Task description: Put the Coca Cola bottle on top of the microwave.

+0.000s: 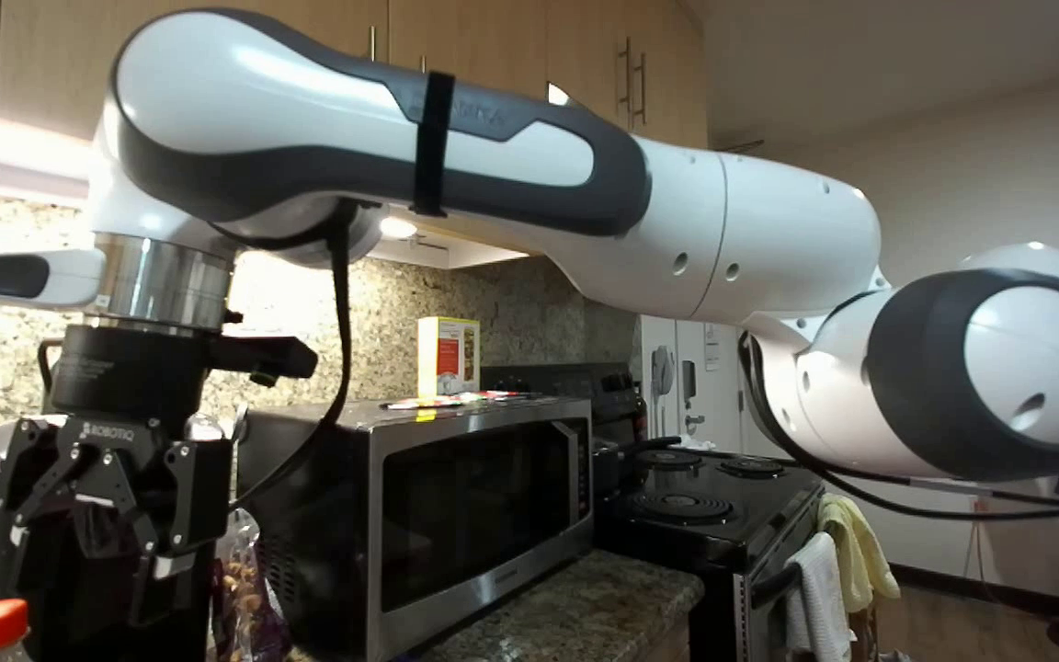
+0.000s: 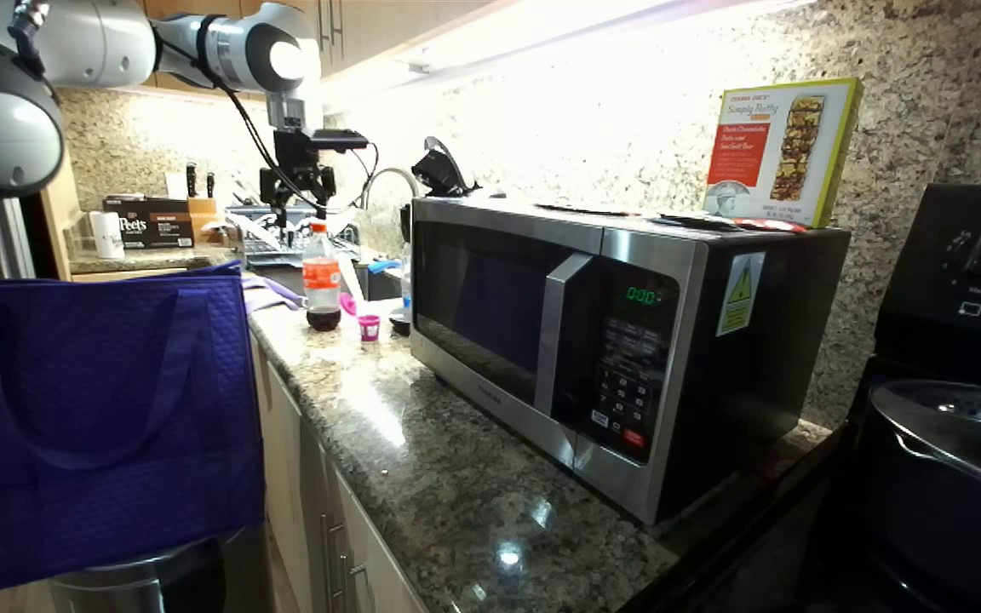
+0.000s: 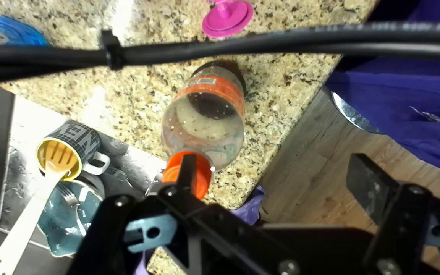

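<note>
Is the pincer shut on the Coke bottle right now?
No: in the wrist view the pincer stands wide open, with wooden floor showing between its fingers.

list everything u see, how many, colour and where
bottle: 1, clear and orange, on counter
microwave: 1, silver and black, on counter
bar box: 1, white, red and green, on microwave
flat items: several, black and red, on microwave
cup: 1, pink, on counter
disc: 1, pink, on counter
mug: 1, grey and yellow, in sink
spatula: 1, white, in mug
bowl: 1, teal, in sink
stove: 1, black, beside microwave
pot: 1, dark, on stove
towels: 2, white and yellow, by stove
bag: 1, purple, beside counter
Peet's box: 1, dark, behind bag
cupboards: several, light wood, overhead
arm: 1, white and grey, by counter
end effector: 1, black, open, near bottle
</note>
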You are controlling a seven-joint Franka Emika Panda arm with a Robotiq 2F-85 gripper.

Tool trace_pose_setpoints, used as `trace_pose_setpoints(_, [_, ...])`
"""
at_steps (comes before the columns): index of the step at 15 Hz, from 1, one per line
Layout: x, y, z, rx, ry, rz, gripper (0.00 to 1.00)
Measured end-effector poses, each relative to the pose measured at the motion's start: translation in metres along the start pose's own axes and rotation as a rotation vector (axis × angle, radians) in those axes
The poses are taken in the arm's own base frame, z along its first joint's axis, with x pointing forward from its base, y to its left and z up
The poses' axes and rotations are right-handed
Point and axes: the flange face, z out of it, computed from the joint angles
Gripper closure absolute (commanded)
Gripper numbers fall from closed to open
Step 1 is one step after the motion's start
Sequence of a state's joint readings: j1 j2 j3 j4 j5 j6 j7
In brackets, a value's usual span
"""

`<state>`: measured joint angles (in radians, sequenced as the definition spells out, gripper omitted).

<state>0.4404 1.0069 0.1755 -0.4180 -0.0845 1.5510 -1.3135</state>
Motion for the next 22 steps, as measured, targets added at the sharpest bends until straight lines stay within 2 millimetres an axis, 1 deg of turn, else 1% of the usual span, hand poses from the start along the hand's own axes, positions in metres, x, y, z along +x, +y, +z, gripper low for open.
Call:
trace_pose_setpoints(6, [0.004,-0.001,-0.002,-0.009,-0.011,-0.007,0.0])
trace_pose_setpoints(9, [0.006,-0.001,-0.001,-0.014,-0.007,0.086,0.0])
trace_pose_setpoints(12, [0.016,0.0,-0.002,-0.047,-0.004,0.217,0.0])
trace_pose_setpoints(16, [0.026,0.004,0.003,-0.093,0.007,0.316,0.0])
trace_pose_setpoints(18, [0.025,0.006,0.01,-0.098,0.001,0.372,0.27])
trace_pose_setpoints(22, [0.021,0.009,0.019,-0.108,-0.005,0.487,0.53])
